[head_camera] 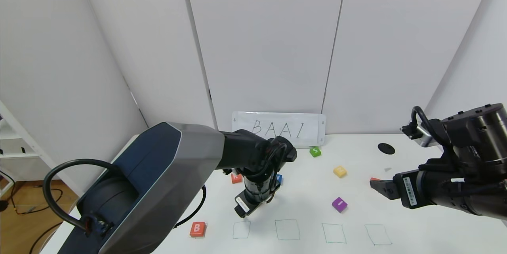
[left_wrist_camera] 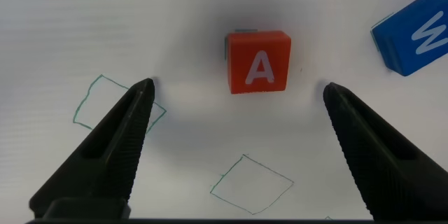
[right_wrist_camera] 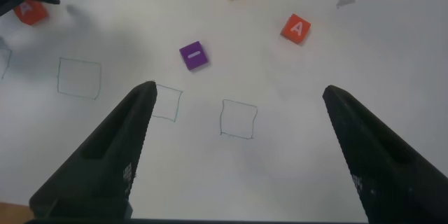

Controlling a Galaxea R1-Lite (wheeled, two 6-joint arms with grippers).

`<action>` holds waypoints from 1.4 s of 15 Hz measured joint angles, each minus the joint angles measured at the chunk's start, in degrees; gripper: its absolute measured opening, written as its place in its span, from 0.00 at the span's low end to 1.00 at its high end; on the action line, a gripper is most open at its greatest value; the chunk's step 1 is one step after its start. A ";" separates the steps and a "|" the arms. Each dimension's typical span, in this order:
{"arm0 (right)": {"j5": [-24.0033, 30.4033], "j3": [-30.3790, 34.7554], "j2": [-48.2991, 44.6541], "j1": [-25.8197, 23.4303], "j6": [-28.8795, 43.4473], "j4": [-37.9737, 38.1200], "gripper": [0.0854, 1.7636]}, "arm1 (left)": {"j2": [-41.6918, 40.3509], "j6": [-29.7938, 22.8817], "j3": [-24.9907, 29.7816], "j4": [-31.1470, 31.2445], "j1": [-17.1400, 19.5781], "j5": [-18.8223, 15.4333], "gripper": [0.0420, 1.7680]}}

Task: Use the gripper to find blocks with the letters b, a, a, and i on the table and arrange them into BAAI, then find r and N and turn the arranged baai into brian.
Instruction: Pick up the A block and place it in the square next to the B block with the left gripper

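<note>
The small orange-red cube with a white letter A (left_wrist_camera: 258, 62) sits on the table just ahead of the left gripper (left_wrist_camera: 238, 94), centred between its two black fingers, which are spread wide and touch nothing. A blue cube with a white W (left_wrist_camera: 414, 35) lies close beside it. In the head view this A cube (head_camera: 236, 177) is hidden behind the left arm's wrist. A second orange-red A cube (right_wrist_camera: 295, 28) lies at the right, near the right gripper (right_wrist_camera: 238, 94), whose fingers are also spread wide and empty. The purple cube marked I (head_camera: 339, 204) rests between the arms, and the orange-red B cube (head_camera: 197, 229) lies near, at the left (beside the row of squares). The large white tabletop (head_camera: 301, 190) carries thin green hand-drawn squares (head_camera: 287, 229) along its near edge, a yellow cube (head_camera: 340, 171) and a green cube (head_camera: 315, 151) farther back, and a black round hole (head_camera: 386, 148). A white card lettered BAAI (head_camera: 279, 128) leans against pale wall panels. The left arm points down at the table; the right arm lies low, reaching in from the right.
</note>
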 joint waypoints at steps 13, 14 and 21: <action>0.02 0.44 -0.55 1.00 0.09 0.01 0.97 | 1.07 -0.18 -0.34 0.11 1.04 2.66 0.87; 0.02 0.51 -0.57 1.08 0.09 0.01 0.97 | 1.07 -0.21 -0.33 0.09 0.96 2.65 0.79; 0.00 0.63 -0.68 1.38 0.06 0.01 0.97 | 1.07 -0.11 -0.28 0.09 0.74 2.60 0.26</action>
